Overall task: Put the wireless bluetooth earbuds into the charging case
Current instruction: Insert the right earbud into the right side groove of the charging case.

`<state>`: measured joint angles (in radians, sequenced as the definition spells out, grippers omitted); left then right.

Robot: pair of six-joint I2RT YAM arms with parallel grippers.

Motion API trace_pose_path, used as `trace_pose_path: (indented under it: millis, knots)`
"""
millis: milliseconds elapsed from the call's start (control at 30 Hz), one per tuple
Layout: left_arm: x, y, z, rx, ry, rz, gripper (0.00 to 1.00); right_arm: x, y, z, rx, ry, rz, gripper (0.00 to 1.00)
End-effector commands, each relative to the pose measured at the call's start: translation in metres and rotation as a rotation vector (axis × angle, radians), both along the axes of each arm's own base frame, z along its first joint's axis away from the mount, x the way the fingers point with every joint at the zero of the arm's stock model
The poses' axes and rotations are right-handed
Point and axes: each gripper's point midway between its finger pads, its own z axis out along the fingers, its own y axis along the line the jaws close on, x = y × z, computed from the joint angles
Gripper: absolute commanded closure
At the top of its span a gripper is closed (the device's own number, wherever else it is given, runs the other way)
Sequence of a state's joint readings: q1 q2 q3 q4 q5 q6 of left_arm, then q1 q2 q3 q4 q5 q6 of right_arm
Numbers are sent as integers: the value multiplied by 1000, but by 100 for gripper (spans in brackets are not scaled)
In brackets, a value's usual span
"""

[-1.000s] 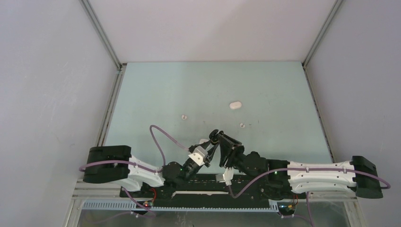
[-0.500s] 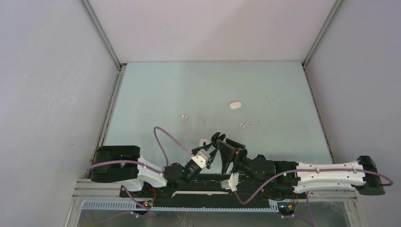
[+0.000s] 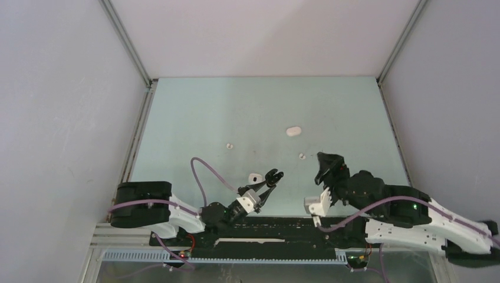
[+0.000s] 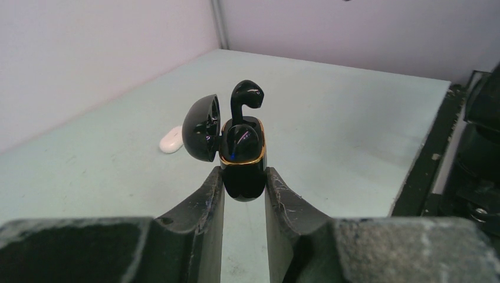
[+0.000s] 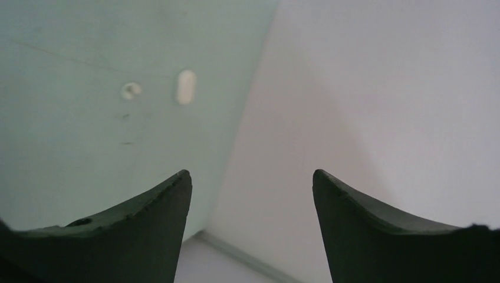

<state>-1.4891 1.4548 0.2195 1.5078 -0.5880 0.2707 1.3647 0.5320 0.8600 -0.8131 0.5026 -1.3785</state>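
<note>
My left gripper (image 4: 243, 174) is shut on a black charging case (image 4: 242, 168) with a gold rim, its lid (image 4: 200, 127) swung open to the left. A black earbud (image 4: 246, 97) stands upright in the case, its head above the rim. In the top view the left gripper (image 3: 274, 175) holds the case well above the near middle of the table. My right gripper (image 3: 323, 165) hangs open and empty to the right of it, well apart. Two small white earbuds (image 3: 230, 145) (image 3: 302, 156) lie on the table.
A white oval case (image 3: 293, 131) lies mid-table, with another white oval piece (image 3: 255, 177) just left of the left gripper. The right wrist view shows the white case (image 5: 186, 86) and a white earbud (image 5: 130, 90) ahead, with the back wall beyond.
The right gripper has let go, opened wide and pulled away to the right from the left gripper. The left gripper still grips the black case.
</note>
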Motion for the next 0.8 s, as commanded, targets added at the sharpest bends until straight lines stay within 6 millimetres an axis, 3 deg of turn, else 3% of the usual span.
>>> trace_pose_path:
  millis: [0, 233, 300, 333, 367, 500, 667, 767]
  knots:
    - [-15, -4, 27, -84, -69, -129, 100, -23, -25, -52, 62, 515, -146, 27]
    - [-32, -11, 26, -66, -64, -235, 100, -32, 1, -9, 384, 1051, -134, 39]
    - [-37, -14, 28, -67, -54, -269, 100, -41, 9, 0, 456, 1152, -87, 47]
    - [-42, -14, 29, -74, -35, -303, 100, -53, 21, 6, 518, 1277, -8, 57]
    - [-43, -15, 29, -73, -26, -313, 100, -56, 25, 9, 537, 1320, 15, 61]
    - [-49, -17, 32, -61, -4, -346, 100, -65, 33, 13, 576, 1386, 102, 69]
    - [-52, -19, 37, -47, 6, -366, 100, -57, 38, 13, 637, 1371, 103, 67]
    - [-52, -21, 39, -41, 3, -365, 100, -53, 37, 10, 639, 1349, 77, 61]
